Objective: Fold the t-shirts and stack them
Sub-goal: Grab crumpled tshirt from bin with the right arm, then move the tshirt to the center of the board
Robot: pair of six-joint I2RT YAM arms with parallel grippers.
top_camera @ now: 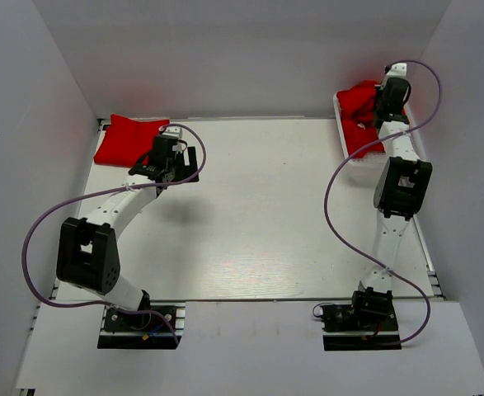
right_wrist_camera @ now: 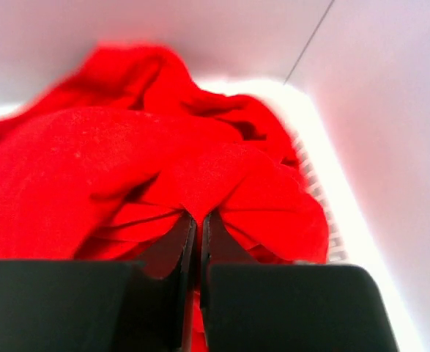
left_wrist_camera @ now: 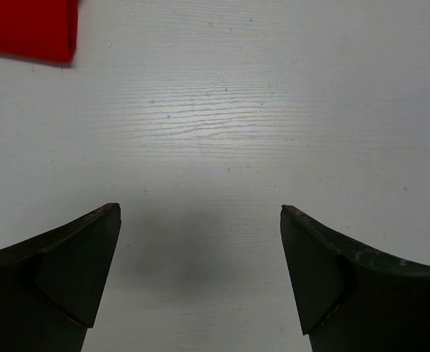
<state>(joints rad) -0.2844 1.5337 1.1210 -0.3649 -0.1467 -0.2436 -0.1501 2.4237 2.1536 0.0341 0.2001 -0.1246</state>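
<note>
Fingers [right_wrist_camera: 167, 257] of the right gripper [right_wrist_camera: 198, 220] fill the bottom of the right wrist view. The jaws stand together with only a thin slit between them. Red cloth is bunched and creased around the tips, and a sliver of red shows lower in the slit, so the jaws appear clamped on a fold of the heap [right_wrist_camera: 112, 154]. This heap of crumpled red t-shirts lies in the basket [right_wrist_camera: 324, 198], a white mesh container at the far right corner of the table [top_camera: 266, 206]. How many shirts it holds cannot be told. The pinch sits near the top of the heap, which suits lifting one garment clear without dragging the rest; whether only one layer is caught cannot be confirmed. The right arm is stretched to the far edge for this reach. At the far left corner a folded shirt [top_camera: 124, 142] lies flat on the table, placed there as the likely base of the stack; whether it is more than one shirt cannot be told. The left gripper [left_wrist_camera: 200, 213] hovers just beside it above bare table, jaws wide apart and holding nothing. This posture keeps the left arm off the middle of the table, the probable folding area. Judged stage: the next shirt is being picked from the basket.
</note>
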